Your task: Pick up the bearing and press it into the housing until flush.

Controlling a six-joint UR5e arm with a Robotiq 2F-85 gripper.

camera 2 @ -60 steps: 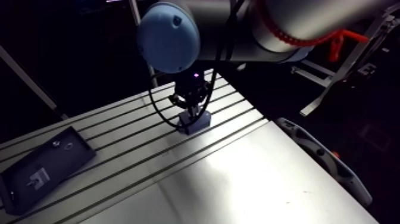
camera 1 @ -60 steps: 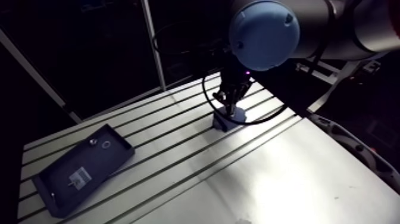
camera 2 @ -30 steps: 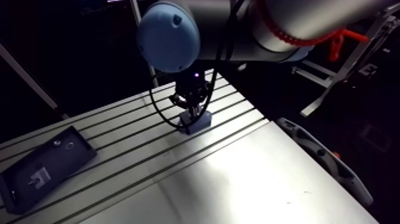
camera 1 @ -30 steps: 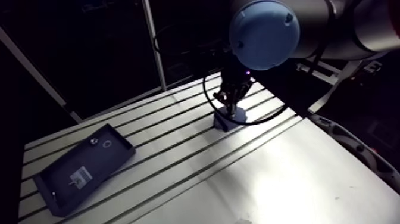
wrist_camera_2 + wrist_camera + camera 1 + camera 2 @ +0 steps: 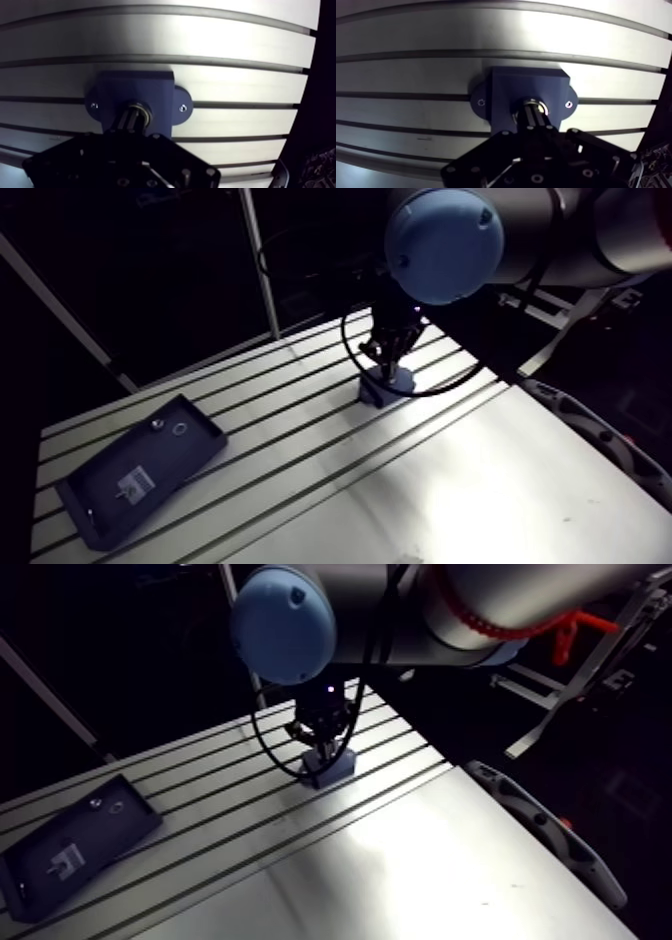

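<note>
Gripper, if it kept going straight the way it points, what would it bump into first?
The bearing in the blue housing, right at the gripper tips; they may already touch.

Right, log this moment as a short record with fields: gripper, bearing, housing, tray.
gripper: shut, fingers together, tips down on the bearing
bearing: metal ring in the bore of the housing, partly hidden by the fingertips; flush or not, cannot tell
housing: dark blue block with two screwed ears, on the slotted table
tray: dark, far from the housing, holding a small ring
</note>
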